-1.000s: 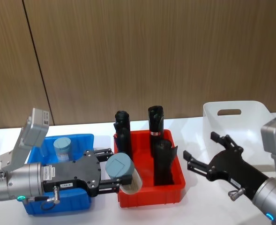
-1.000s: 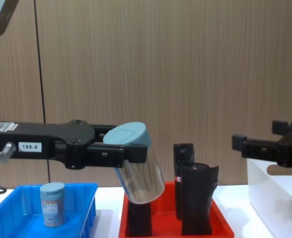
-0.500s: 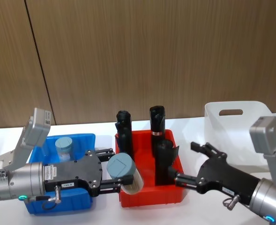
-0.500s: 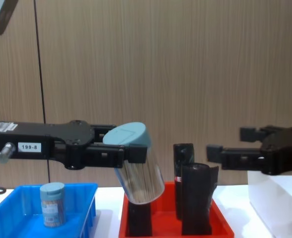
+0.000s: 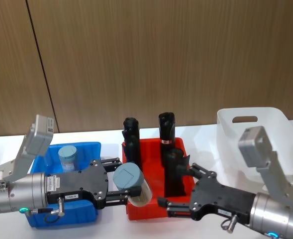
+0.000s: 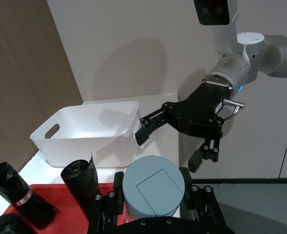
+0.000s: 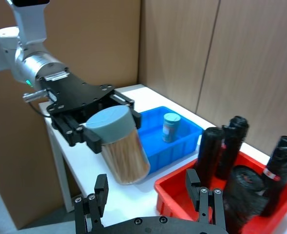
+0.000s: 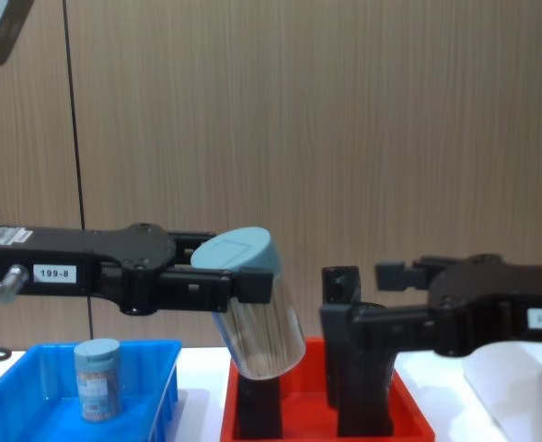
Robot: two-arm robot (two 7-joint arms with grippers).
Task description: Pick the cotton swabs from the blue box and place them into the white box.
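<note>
My left gripper [image 5: 120, 180] is shut on a tub of cotton swabs [image 5: 132, 183], held tilted in the air above the near left corner of the red tray; the tub [image 8: 257, 308] has a grey-blue lid and pale sticks inside. A second cotton swab tub [image 5: 67, 156] stands upright in the blue box [image 5: 90, 147]. My right gripper [image 5: 174, 184] is open, hovering over the red tray just right of the held tub, apart from it. In the right wrist view the held tub [image 7: 120, 147] lies ahead of the open fingers [image 7: 100, 189]. The white box [image 5: 265, 124] stands at far right.
A red tray [image 5: 156, 213] between the two boxes holds several upright black rolls [image 5: 165, 127]. A wooden wall stands behind the white table. In the left wrist view the white box [image 6: 85, 132] stands beyond the rolls, with the right gripper [image 6: 167, 146] in front of it.
My right gripper has swung left from beside the white box to over the red tray, close to the held tub. The left gripper and its tub have stayed put.
</note>
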